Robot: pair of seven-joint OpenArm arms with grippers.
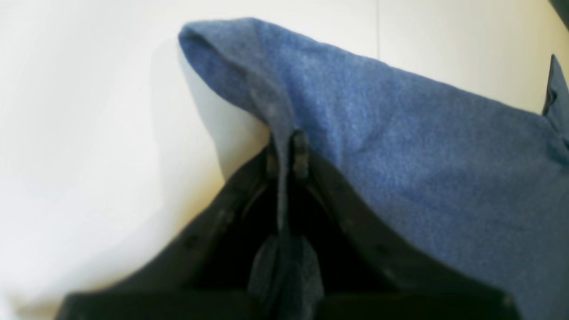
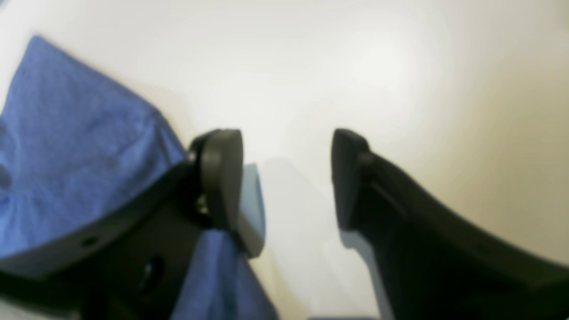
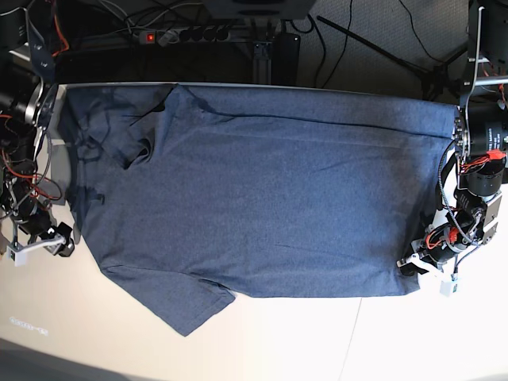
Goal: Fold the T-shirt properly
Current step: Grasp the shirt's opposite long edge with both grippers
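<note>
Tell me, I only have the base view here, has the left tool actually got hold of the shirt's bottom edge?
Observer: Yes. In the left wrist view the left tool is shut on a pinched fold of the T-shirt.
Operator: Is that fold lifted?
Observer: It rises off the white table, with a shadow beneath it.
Operator: And the right tool?
Observer: The right tool is open with nothing between its fingers, only bare table. The shirt lies beside and behind one finger.

Wrist views blurred, glary; base view sharp.
</note>
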